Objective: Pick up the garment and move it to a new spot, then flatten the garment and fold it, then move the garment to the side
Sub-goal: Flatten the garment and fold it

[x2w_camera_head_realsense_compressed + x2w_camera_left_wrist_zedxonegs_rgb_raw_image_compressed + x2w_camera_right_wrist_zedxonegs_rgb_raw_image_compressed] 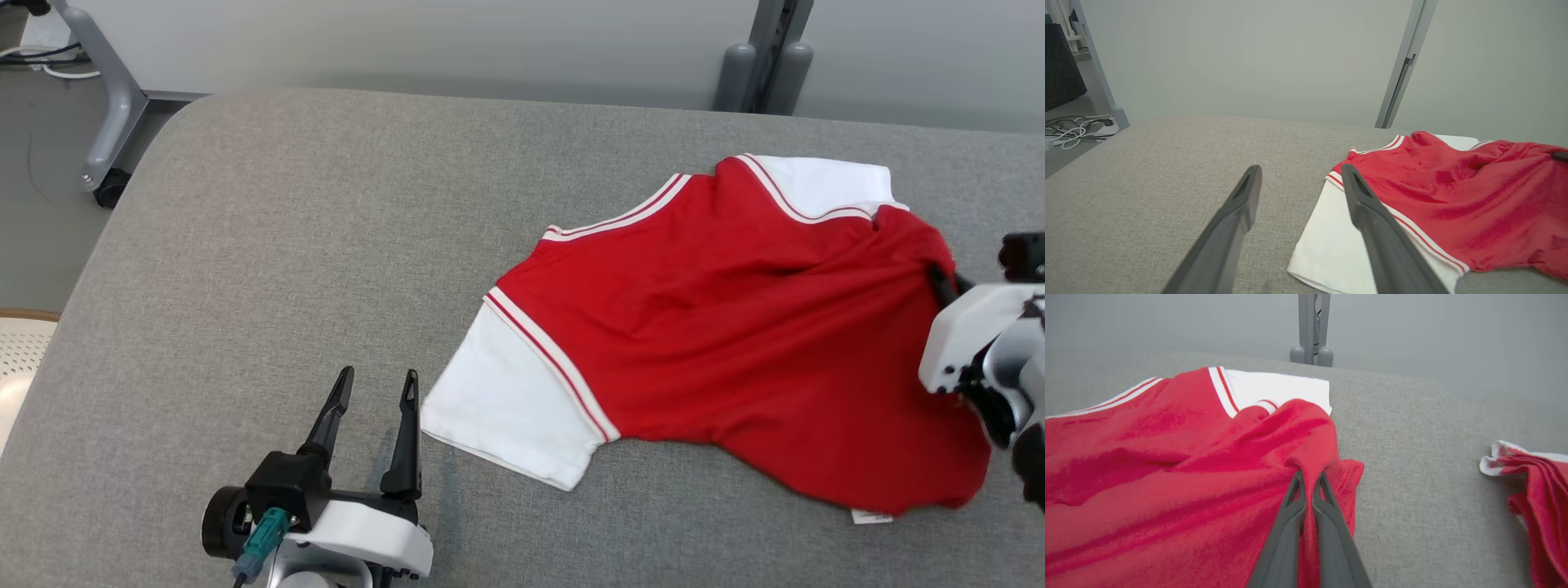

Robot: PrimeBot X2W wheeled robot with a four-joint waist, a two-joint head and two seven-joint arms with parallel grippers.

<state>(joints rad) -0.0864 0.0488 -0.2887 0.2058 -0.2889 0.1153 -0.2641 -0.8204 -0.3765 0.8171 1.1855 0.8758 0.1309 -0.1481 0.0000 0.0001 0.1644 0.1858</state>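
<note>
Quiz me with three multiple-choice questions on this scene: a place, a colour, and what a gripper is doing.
1. Where is the left gripper?
A. Over the grey table, beside the near sleeve of the shirt
B. On the shirt's red middle
C. Behind the shirt
2. What colour are the sleeves?
A. Blue
B. White
C. Black
3. What is the right gripper doing?
A. Standing wide open
B. Shut on the shirt's cloth
C. Holding a bottle
Answers: 1 A, it stands over bare table beside the sleeve; 2 B, both sleeves are white; 3 B, it pinches bunched red cloth.
</note>
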